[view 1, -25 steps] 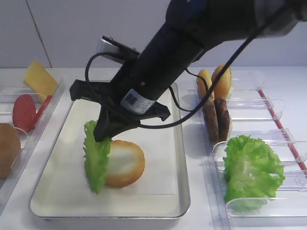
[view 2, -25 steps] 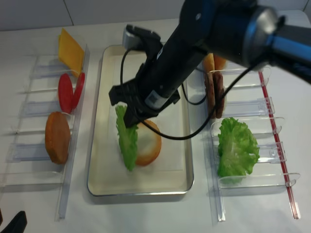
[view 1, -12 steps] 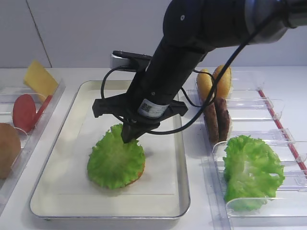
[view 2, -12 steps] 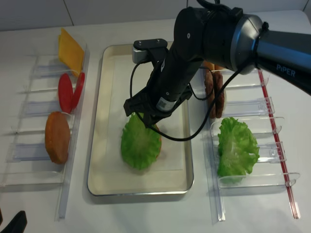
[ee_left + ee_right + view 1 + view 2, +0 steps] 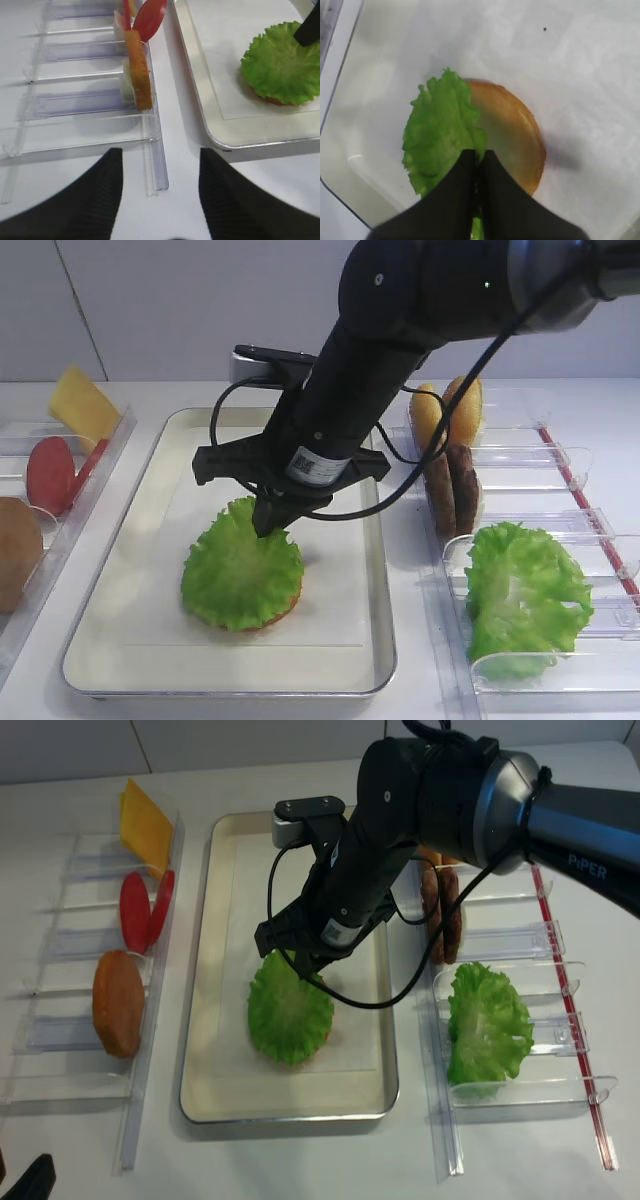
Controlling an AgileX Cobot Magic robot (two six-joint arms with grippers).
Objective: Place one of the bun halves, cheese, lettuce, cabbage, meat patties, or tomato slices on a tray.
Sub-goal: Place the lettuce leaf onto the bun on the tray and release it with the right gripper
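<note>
The right gripper (image 5: pixel 477 165) is pinched narrow on the far edge of the lettuce (image 5: pixel 241 568), its black fingers (image 5: pixel 495 180) closed together with green leaf caught between them, as the wrist view shows. The leaf hangs tilted over a bun half (image 5: pixel 512 135), which sits on the paper liner toward the front middle of the tray (image 5: pixel 110 540). So the placing looks nearly done: the leaf is over the bun but still held up at one edge, and what is left, as I judge it, is to release it and lift the arm clear. The left gripper (image 5: pixel 159 200) hangs wide over the surface by the left bins, holding nothing. The cheese (image 5: pixel 144 820), tomato slices (image 5: pixel 135 910) and another bun half (image 5: pixel 118 1002) stand in the left bins; the meat patties (image 5: pixel 450 490) stand in the right bins. White lettering reading "PiPER" (image 5: pixel 587 868) shows on the right arm; a barcode label (image 5: pixel 308 465) on its wrist is too small to read.
</note>
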